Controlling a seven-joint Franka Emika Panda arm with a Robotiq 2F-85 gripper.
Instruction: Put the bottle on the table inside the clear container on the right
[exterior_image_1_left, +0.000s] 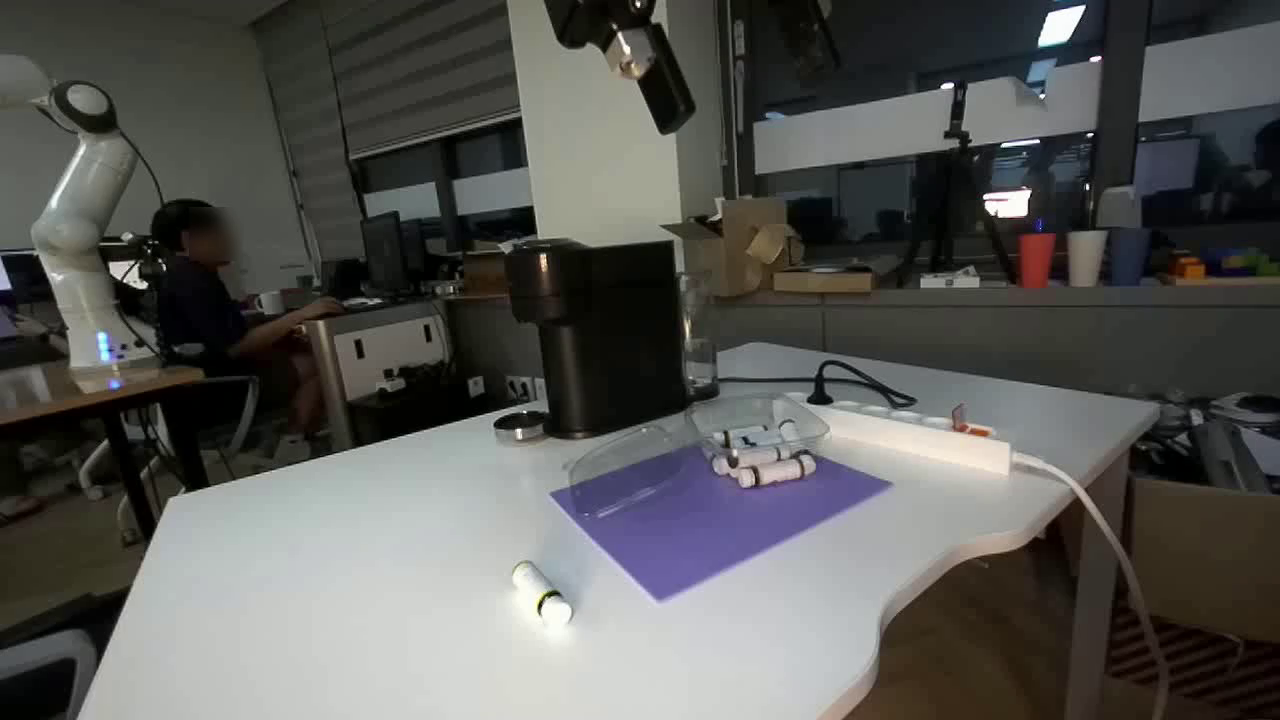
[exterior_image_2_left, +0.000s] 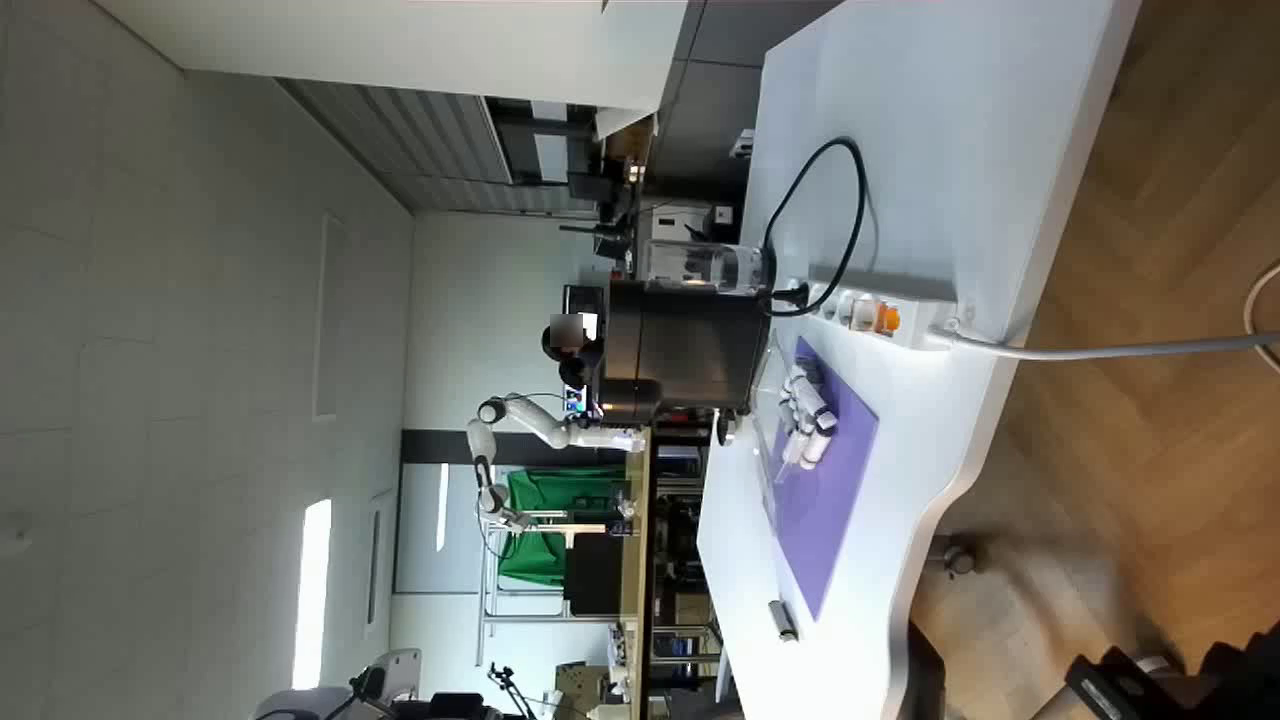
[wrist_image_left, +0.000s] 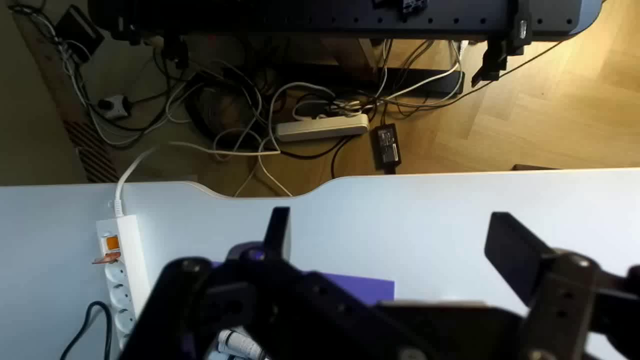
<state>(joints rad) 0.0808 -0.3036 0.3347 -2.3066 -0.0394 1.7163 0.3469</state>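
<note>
A small white bottle (exterior_image_1_left: 542, 594) lies on its side on the white table (exterior_image_1_left: 350, 570), near the purple mat's corner. It also lies there in an exterior view (exterior_image_2_left: 783, 620) and is out of sight in the wrist view. The clear container (exterior_image_1_left: 757, 412) stands at the mat's far end beside the black machine; several similar white bottles (exterior_image_1_left: 777, 470) lie in or against it. In the wrist view some bottles (wrist_image_left: 240, 345) show partly behind a finger. My gripper (wrist_image_left: 392, 235) is open and empty, high above the table; its fingers show at the top of an exterior view (exterior_image_1_left: 750, 100).
A clear lid (exterior_image_1_left: 625, 475) leans or lies on the purple mat (exterior_image_1_left: 690, 550). A tall black machine (exterior_image_1_left: 615, 340) stands behind. A white power strip (exterior_image_1_left: 910, 440) with a black cable lies beside the container. The table has a curved edge (wrist_image_left: 310, 192).
</note>
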